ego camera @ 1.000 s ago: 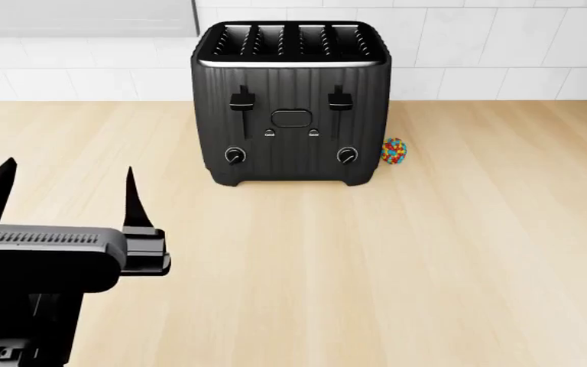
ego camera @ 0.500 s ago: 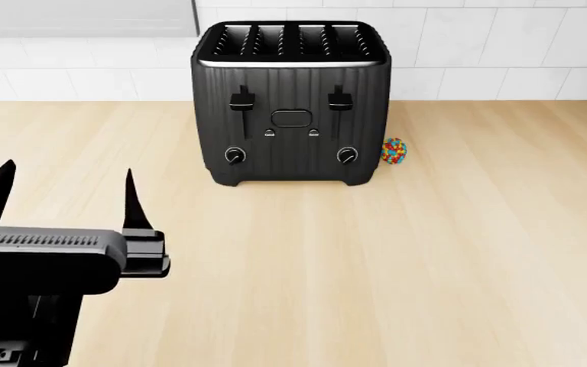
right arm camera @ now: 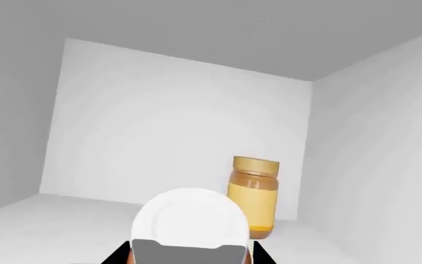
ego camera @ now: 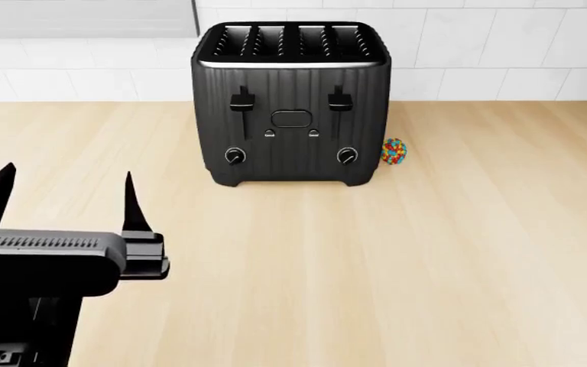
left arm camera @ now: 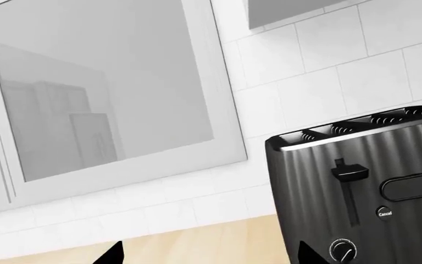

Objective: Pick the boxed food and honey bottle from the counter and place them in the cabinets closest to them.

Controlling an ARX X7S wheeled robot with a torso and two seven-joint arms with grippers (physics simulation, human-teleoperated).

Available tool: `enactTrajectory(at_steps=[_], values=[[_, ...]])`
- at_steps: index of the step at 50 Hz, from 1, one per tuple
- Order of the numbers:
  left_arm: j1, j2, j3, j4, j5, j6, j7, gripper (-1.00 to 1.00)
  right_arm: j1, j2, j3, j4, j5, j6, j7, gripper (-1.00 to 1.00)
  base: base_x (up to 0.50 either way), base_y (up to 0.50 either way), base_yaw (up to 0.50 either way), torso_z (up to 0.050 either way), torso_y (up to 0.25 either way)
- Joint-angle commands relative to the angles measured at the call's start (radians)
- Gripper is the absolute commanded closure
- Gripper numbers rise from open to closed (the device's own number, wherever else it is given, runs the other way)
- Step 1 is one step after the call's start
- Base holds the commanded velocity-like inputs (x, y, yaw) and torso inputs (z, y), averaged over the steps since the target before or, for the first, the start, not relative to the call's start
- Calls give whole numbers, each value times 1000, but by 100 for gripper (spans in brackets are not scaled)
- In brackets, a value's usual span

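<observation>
Ahead of me a white tiled wall (ego camera: 477,46) rises behind the back edge of the wood counter (ego camera: 426,260), a grey-glazed window (left arm camera: 101,93) set in it, and elsewhere I see a bare white cabinet interior (right arm camera: 174,137).

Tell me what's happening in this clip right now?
The right tool is inside a white cabinet, with a round white cap, apparently the honey bottle's, right in front of it and a jar standing at the back. It appears to be gripping the bottle. The left tool hovers open and empty over the counter, left of the black toaster. The boxed food is not visible.
</observation>
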Motion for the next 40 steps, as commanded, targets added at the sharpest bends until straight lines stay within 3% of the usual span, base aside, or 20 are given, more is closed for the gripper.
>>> enactTrajectory(at_steps=[1,22,40], values=[[-8,0,3,-3,-4,0,2,-100,-34,0,-70,42,111,0,-8,-100,0,0,0,0,0],[-10,1,11,-7,-8,0,-2,-100,-15,0,-173,42,139,-215,-24,-100,0,0,0,0,0],[8,-6,15,-14,4,19,-3,-100,10,0,-174,42,155,-251,-12,-100,0,0,0,0,0]])
